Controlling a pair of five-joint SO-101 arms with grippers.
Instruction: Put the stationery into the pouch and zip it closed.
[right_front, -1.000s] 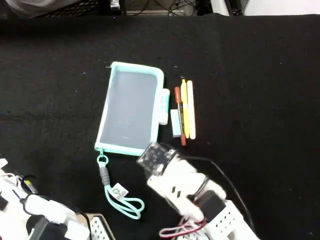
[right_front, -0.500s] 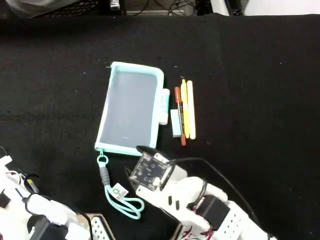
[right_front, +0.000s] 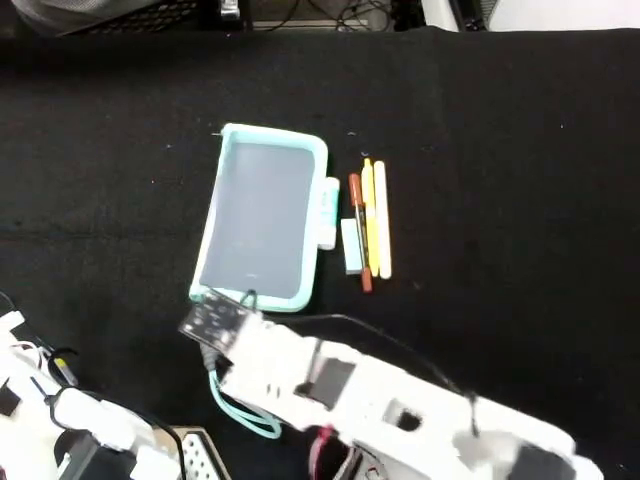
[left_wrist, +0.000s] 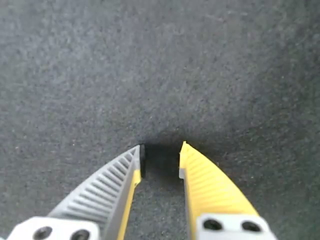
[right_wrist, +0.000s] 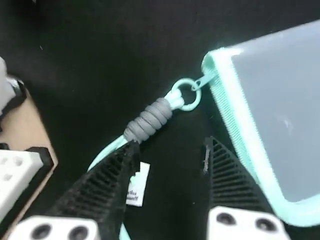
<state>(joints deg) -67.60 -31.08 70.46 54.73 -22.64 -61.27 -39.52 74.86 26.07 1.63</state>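
The mint-edged pouch (right_front: 262, 220) lies flat near the middle of the surface (right_front: 520, 150). The pens (right_front: 372, 220) and a small white block (right_front: 352, 246) lie just beside its long edge, on the side toward the surface's right edge. Nothing is inside the pouch yet.

The right hand (right_wrist: 170, 150) hangs over the pouch's near corner with its fingers spread fairly wide and holding nothing. The zip ring (right_wrist: 184, 94) and the grey-wrapped lanyard (right_wrist: 150, 119) lie just ahead of its tips. The left hand (left_wrist: 161, 155) is low over bare cloth by the near left corner, partly spread and also empty.

The main risk I see is a bad grip. The ring is thin and lies flat, so closing here may pinch the lanyard or its paper tag (right_wrist: 135, 184) instead. A pull would then drag the whole pouch toward the near edge without moving the slider.

With nothing pinning the pouch, even a clean hold on the ring could slide or twist it, and it could nudge the pens out of line.

I cannot tell from these views whether the zip is open or shut, so a pull along the wrong edge might seal the pouch before anything goes in.

The lanyard loop could also snag on a finger as the right hand lifts away.
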